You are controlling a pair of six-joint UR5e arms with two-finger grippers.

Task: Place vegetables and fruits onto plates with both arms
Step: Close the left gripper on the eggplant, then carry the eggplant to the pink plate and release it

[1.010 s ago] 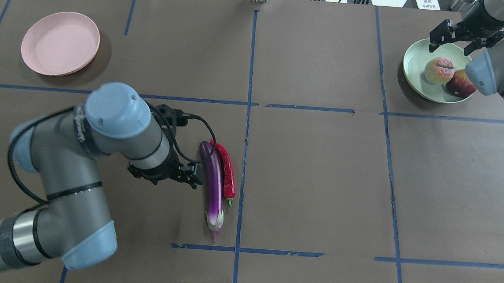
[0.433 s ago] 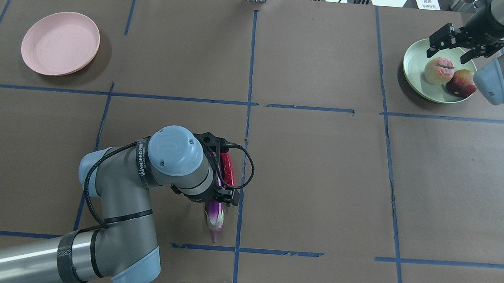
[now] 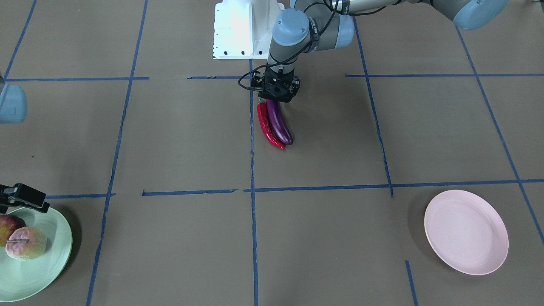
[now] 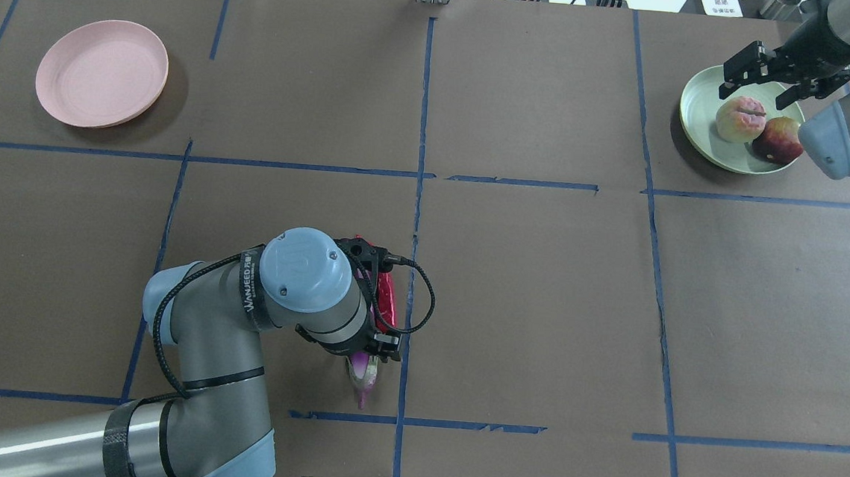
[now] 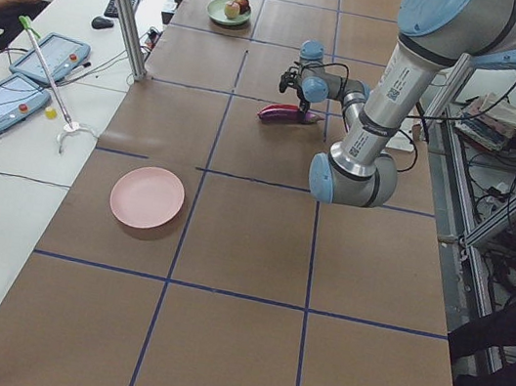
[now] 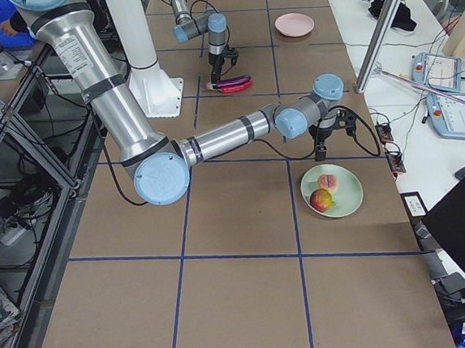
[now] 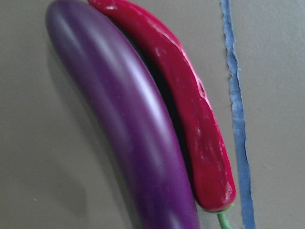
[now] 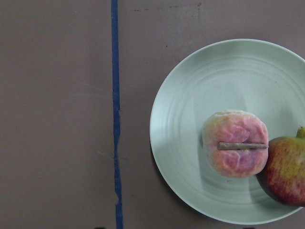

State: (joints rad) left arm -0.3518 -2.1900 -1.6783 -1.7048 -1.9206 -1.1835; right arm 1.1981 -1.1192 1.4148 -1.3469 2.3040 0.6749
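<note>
Eggplant axis: the eggplant (image 3: pixel 280 123) lies flat on the table, its long axis running from robot side to far side; whitish-green stem end toward the robot, rounded purple tip away
Chili axis: the chili pepper (image 3: pixel 266 126) lies parallel to it, green stem toward the robot, pointed tip away
Eggplant and chili: side by side near the table's middle, the chili along the eggplant's right flank, just beside a blue tape line
Left gripper: the left gripper (image 3: pixel 275 94) stands over the stem-end half of the eggplant, pointing down; its jaws are still spread wide; whether it touches cannot be told
Right gripper: the right gripper (image 4: pixel 764 80) hangs above the far rim of the green plate (image 8: pixel 190 95), jaws spread, holding nothing
Fruits: the pale pink fruit (image 8: pixel 234 143) and the red-and-yellow fruit (image 8: pixel 286 171) sit touching on the green plate, below and beside the right gripper
Pink plate: the pink plate (image 3: pixel 466 231) lies at the far left of the table, well apart from the vegetables
Counts: one eggplant, one chili, two fruits, two plates
</note>
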